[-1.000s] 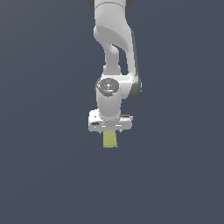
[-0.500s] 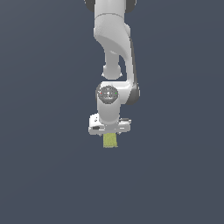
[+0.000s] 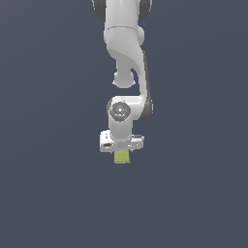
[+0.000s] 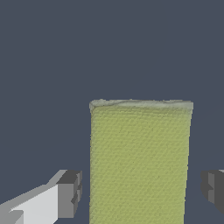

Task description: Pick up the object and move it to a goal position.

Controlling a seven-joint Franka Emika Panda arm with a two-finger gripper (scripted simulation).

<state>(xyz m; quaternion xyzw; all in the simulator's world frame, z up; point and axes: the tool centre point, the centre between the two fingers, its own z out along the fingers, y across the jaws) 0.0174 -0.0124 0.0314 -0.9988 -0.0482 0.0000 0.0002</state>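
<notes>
The object (image 3: 121, 157), a small yellow-green block with a faint mottled texture, shows just below the white hand in the exterior view. My gripper (image 3: 121, 151) points straight down over it. In the wrist view the object (image 4: 140, 162) fills the middle, between the two dark fingertips (image 4: 70, 194). A narrow gap of background shows on each side of the block, so the jaws stand open around it without touching. The block's lower part is cut off by the wrist view's edge.
A plain dark grey-blue surface (image 3: 48, 193) surrounds the arm on all sides. The white arm (image 3: 126, 53) rises from the hand to the exterior view's top edge. No other objects or marked spot show.
The hand has sunk a little lower toward the block over the last second. The block itself stays in the same place.
</notes>
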